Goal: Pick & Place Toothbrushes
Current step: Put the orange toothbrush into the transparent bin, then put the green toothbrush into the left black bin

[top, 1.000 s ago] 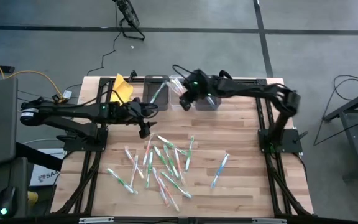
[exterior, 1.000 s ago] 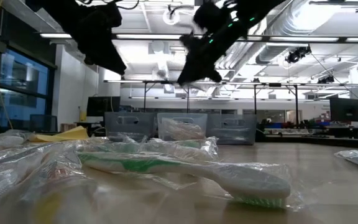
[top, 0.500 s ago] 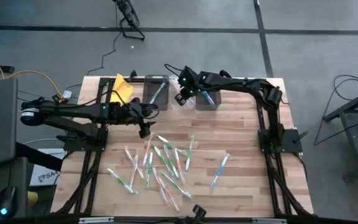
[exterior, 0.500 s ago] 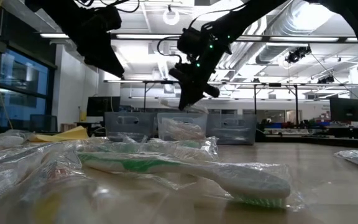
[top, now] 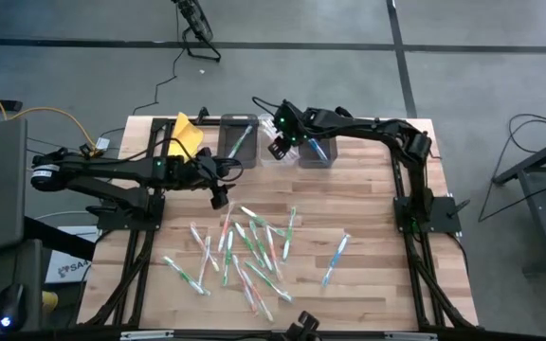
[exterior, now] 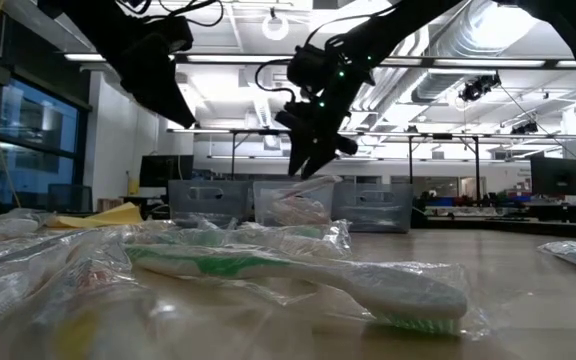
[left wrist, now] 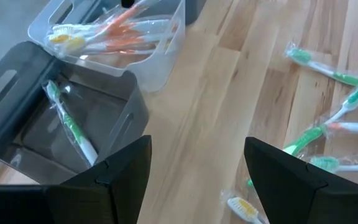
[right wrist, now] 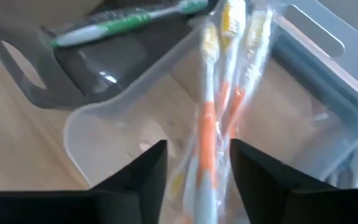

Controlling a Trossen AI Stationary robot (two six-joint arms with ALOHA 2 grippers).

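Observation:
Several wrapped toothbrushes (top: 245, 246) lie scattered on the wooden table, and a blue one (top: 335, 258) lies apart to the right. My right gripper (top: 278, 145) (right wrist: 199, 171) is open just above the clear middle bin (right wrist: 104, 124). It stands over the orange-and-white toothbrushes (right wrist: 210, 118) that lie in the bin. One of these shows between its fingers, and I cannot tell whether they touch. My left gripper (top: 218, 194) (left wrist: 197, 180) is open and empty. It hangs above the table between the bins and the pile.
Three small bins stand in a row at the far edge. The dark left one (top: 240, 140) holds a green toothbrush (left wrist: 70, 124), the clear one (left wrist: 123, 37) is in the middle, and a third (top: 316, 153) stands at the right. A yellow cloth (top: 186, 135) lies far left.
My right gripper has come down over the clear middle bin. In the low view its fingers have spread, and a white toothbrush now lies on the others in the clear bin.

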